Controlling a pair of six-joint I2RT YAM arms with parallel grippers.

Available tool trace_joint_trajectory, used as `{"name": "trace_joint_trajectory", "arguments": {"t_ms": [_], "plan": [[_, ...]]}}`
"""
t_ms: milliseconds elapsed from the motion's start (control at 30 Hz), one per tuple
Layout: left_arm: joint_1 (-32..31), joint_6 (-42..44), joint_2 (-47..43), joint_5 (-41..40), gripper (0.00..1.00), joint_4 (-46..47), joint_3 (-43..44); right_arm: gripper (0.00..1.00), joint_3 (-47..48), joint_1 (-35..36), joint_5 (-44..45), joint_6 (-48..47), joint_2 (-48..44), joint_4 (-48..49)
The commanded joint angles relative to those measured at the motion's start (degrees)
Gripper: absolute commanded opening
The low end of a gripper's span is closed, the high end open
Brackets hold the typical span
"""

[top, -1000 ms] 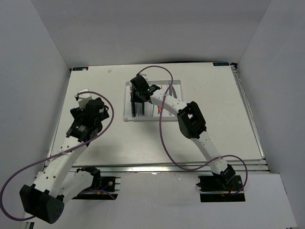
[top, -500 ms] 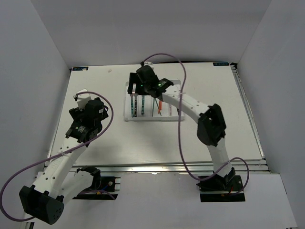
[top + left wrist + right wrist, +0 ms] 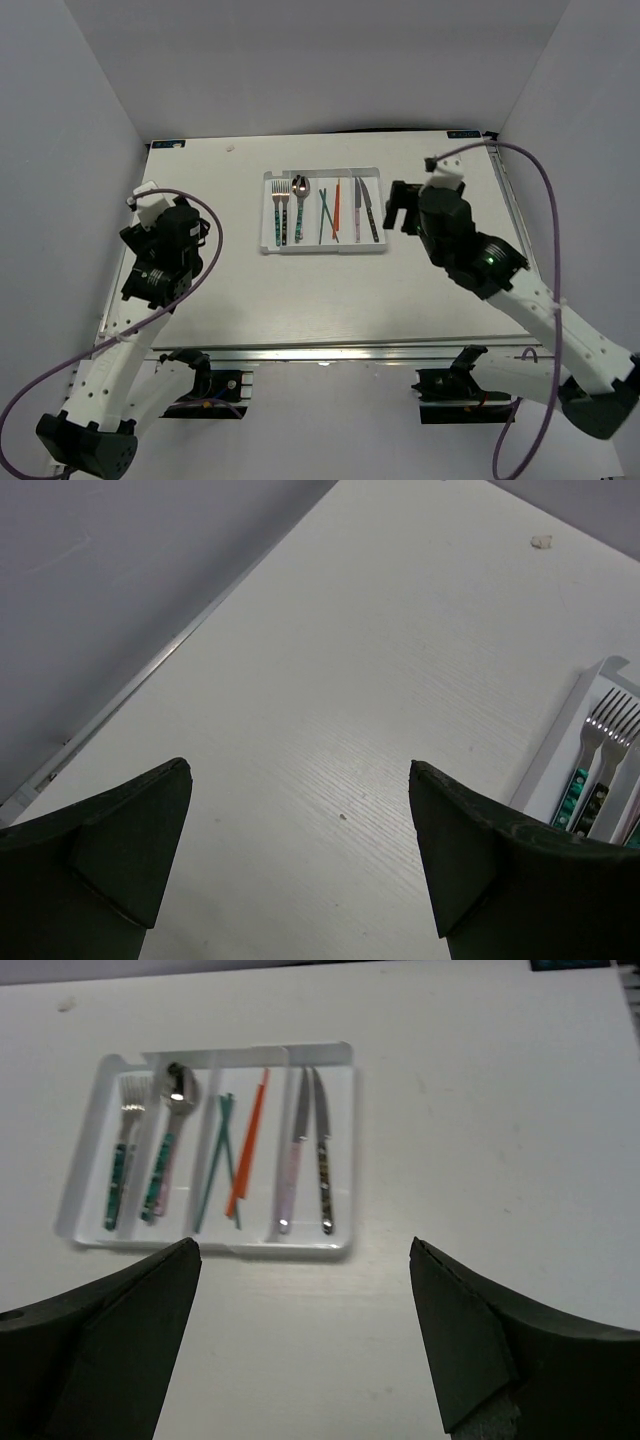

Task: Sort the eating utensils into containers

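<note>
The white tray (image 3: 322, 250) lies at the table's far middle, and its long compartments hold the eating utensils. From left to right these are two forks (image 3: 279, 208), a spoon (image 3: 300, 203), teal chopsticks (image 3: 324, 215), an orange chopstick (image 3: 336, 208) and two knives (image 3: 363, 210). My right gripper (image 3: 397, 208) hovers just right of the tray, open and holding nothing. In its wrist view, the gripper (image 3: 303, 1244) looks over the tray (image 3: 210, 1245), forks (image 3: 122, 1150) and knives (image 3: 307, 1150). My left gripper (image 3: 160, 222) hangs open over bare table at the left. In its wrist view (image 3: 298, 767), the fork heads (image 3: 605, 720) show at the right edge.
A small white scrap (image 3: 231, 148) lies near the table's far left edge. White walls close in the table on three sides. A metal rail (image 3: 525, 240) runs along the right edge.
My right arm has pulled back from over the tray's left compartments to the tray's right side, and its jaws have opened. My left arm has shifted slightly left.
</note>
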Motion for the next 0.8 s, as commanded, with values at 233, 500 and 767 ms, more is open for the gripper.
{"name": "trace_joint_trajectory", "arguments": {"t_ms": [233,500,767], "plan": [[0.4,-2.2,-10.2,-1.3,0.98,-0.7,-4.0,0.89,-6.3,-0.2,15.2,-0.3,-21.8,-16.9],[0.3,-1.1,-13.7,-0.1,0.98,1.0,-5.0,0.89,-7.9,-0.1,15.3,4.2,-24.8,-23.4],[0.3,-0.8,-12.5,-0.2,0.98,1.0,-4.8,0.89,-8.0,-0.1,13.5,4.1,-24.4,-21.7]]}}
